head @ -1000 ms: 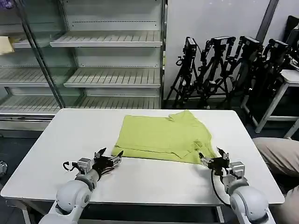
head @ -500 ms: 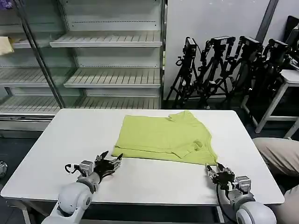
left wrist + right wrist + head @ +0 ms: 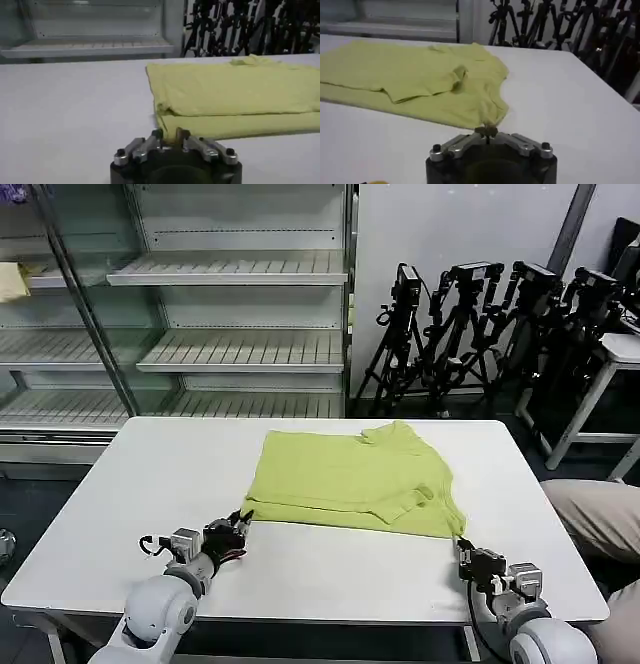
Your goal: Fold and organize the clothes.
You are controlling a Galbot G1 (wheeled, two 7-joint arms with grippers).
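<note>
Both pincers closed: left pincer [image 3: 238, 527], right pincer [image 3: 466, 556] beside T-shirt [image 3: 350, 479].

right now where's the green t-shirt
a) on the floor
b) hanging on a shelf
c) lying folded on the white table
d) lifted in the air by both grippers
c: the green T-shirt lies flat and folded on the white table, ahead of both grippers.

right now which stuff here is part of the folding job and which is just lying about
Part of the job:
- lime-green T-shirt, partly folded on the white table
- left hand
- right hand

Just lying about:
- tripods
- shelving
</note>
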